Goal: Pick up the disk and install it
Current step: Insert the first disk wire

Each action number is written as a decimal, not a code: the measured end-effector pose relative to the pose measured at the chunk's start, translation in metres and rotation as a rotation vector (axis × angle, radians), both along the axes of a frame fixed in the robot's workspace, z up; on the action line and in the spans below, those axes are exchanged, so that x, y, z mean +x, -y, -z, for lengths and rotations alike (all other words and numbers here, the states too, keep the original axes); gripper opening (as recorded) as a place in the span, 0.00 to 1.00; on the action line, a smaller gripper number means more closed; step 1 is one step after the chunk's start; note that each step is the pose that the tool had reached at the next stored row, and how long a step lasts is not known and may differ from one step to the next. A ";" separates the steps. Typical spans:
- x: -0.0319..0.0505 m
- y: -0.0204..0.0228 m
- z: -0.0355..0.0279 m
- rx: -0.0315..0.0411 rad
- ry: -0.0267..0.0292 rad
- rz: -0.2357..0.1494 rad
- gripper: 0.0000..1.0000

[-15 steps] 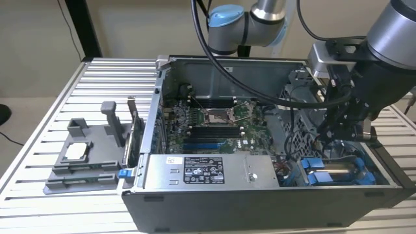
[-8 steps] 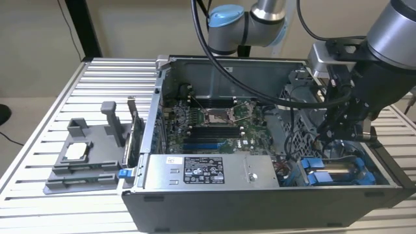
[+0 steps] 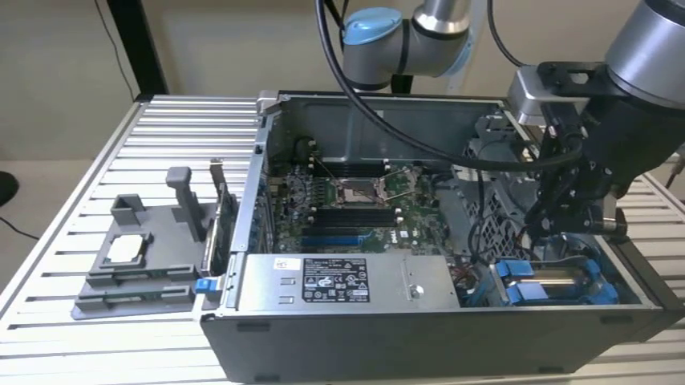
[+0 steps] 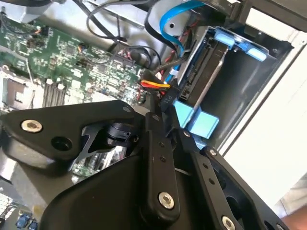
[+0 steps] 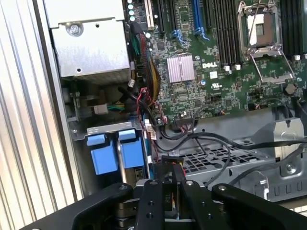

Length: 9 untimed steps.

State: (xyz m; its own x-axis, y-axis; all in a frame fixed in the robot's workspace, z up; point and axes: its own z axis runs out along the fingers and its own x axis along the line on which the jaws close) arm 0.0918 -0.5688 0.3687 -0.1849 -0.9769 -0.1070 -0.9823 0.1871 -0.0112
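Starting with the exterior view: the disk [image 3: 557, 282] is sitting down in the corner bay of the open case, just beside the grey power box [image 3: 342, 281] on the exterior view's right, with blue frame showing around silver metal. The gripper [image 3: 567, 233] is hanging directly above it, near it but, as far as I can judge, not touching.

Over to the second wrist view: the gripper [image 4: 160, 117] is showing its jaws drawn close together with a black cable connector between them. The disk [image 4: 211, 76] is standing on edge in the bay just beyond the tips, with coloured cables running close alongside.

In the first wrist view, the gripper [image 5: 169, 163] is closed on a black cable connector. The disk [image 5: 130, 155] is presenting two blue tabs, just beside the grey power box [image 5: 88, 43].

I'm reading the disk as dense, rigid, heavy for its size and easily hurt by knocks. Its metal faces are probably slippery, so the blue plastic frame's edges look like the safer hold.
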 end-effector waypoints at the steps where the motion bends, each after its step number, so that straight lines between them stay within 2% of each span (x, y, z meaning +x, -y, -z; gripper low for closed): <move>1: 0.0000 0.0003 0.0000 -0.0118 -0.0001 0.002 0.00; 4: 0.0002 0.0012 0.0000 -0.0477 0.0000 0.005 0.00; 6: 0.0015 0.0014 0.0001 -0.0679 0.0000 0.005 0.00; 7: 0.0025 0.0014 0.0005 -0.0752 0.0001 0.005 0.00; 9: 0.0049 0.0014 0.0030 -0.0820 0.0001 0.005 0.00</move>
